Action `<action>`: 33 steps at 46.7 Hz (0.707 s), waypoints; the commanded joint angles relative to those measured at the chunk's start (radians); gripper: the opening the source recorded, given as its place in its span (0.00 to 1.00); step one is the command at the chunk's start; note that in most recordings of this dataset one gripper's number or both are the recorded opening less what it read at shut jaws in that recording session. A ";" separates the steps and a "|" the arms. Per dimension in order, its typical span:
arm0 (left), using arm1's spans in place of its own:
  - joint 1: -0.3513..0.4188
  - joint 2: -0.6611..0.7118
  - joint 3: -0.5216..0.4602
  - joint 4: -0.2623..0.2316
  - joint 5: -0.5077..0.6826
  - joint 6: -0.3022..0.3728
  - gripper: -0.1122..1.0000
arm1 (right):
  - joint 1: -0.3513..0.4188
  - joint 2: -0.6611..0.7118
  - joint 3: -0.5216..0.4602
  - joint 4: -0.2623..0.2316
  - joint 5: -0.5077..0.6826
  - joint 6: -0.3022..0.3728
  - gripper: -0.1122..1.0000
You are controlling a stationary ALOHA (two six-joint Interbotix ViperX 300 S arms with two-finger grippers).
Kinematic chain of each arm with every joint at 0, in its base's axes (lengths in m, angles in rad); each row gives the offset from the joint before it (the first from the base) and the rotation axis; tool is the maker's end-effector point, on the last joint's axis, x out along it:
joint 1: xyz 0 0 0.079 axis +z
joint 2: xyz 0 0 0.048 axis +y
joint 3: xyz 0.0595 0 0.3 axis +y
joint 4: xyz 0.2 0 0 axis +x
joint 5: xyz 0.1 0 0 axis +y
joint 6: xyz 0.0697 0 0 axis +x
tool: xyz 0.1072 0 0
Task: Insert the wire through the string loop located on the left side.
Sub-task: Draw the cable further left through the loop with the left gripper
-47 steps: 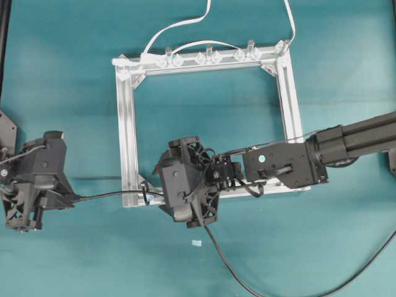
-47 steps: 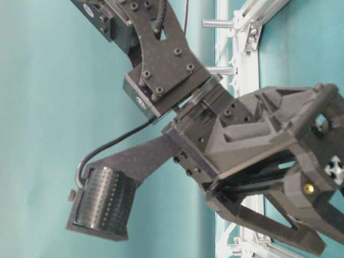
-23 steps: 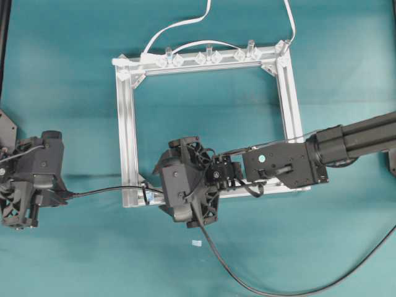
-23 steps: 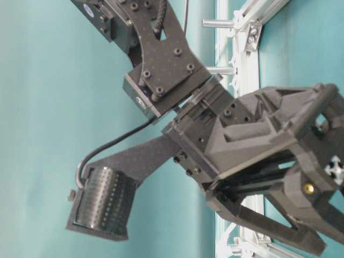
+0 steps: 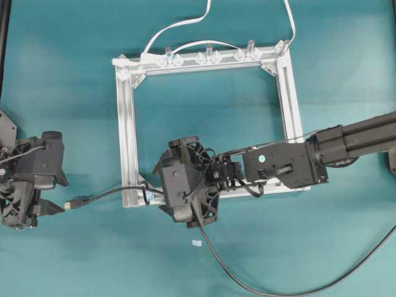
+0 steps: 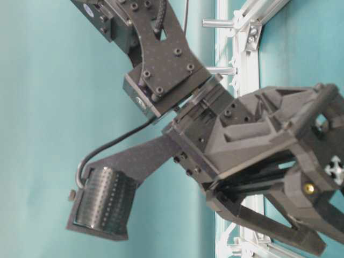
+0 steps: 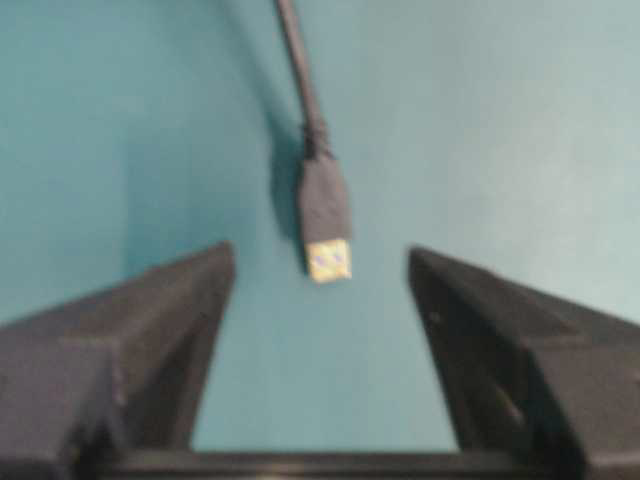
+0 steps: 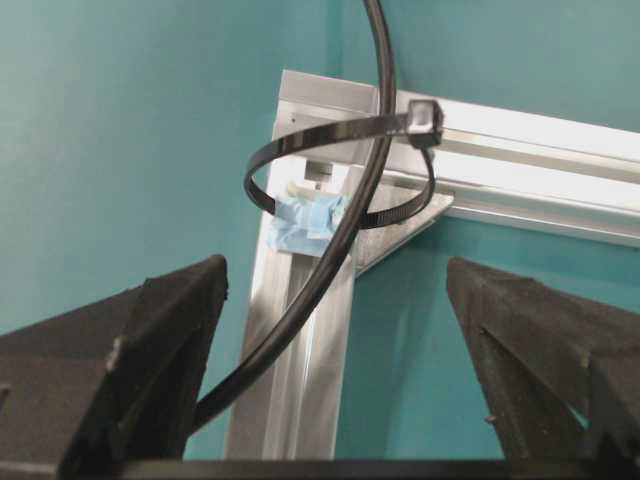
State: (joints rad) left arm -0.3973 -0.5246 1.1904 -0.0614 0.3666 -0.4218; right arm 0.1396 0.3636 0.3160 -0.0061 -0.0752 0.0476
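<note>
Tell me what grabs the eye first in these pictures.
The wire runs through the string loop at the frame's lower-left corner. Its plug lies free on the teal table, in front of the open left gripper. The right gripper hangs open over the loop.

No readable text, label, brand name, number or sign is showing in any view; the black arm housings bear small round stickers, while the silver aluminium frame [image 5: 129,130] and the teal table cover [image 5: 62,74] are appearing unmarked
</note>
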 commanded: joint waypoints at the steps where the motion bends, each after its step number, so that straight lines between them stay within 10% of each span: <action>1: -0.005 -0.003 -0.020 0.003 -0.003 0.002 0.75 | 0.003 -0.021 -0.020 -0.003 -0.005 0.000 0.91; 33: 0.077 -0.077 -0.071 0.021 -0.002 0.117 0.74 | -0.006 -0.110 -0.020 -0.003 0.052 -0.009 0.91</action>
State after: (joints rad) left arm -0.3528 -0.5630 1.1428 -0.0445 0.3682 -0.3313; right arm 0.1381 0.3114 0.3160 -0.0077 -0.0322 0.0414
